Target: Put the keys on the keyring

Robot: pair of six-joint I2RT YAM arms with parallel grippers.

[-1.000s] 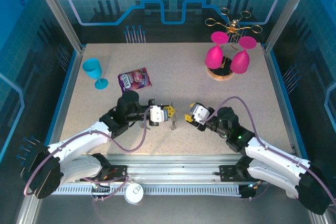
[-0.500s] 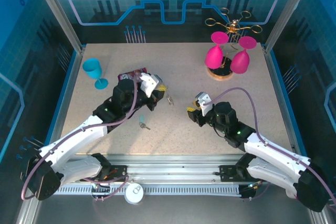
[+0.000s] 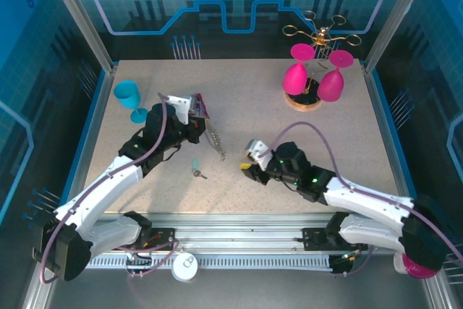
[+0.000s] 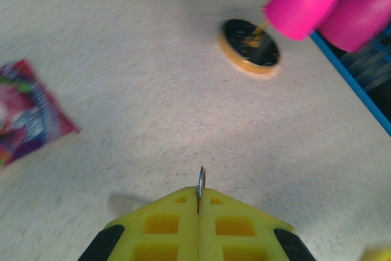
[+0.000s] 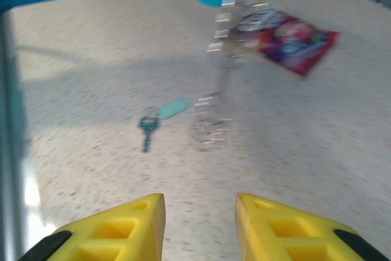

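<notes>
The left gripper (image 4: 198, 203) is pinching its fingers tight on the thin metal loop of the keyring (image 3: 215, 144), holding it up so the chain is dangling free, probably to offer it for threading; the key (image 5: 160, 117), with its pale teal tag, is lying flat on the table (image 3: 325, 135) near the chain, not touching it; the right gripper (image 5: 200, 212) is hovering close by, fingers apart and empty, seemingly lining up a pickup; the snack packet (image 5: 293, 38) is showing print too blurred for reading.
</notes>
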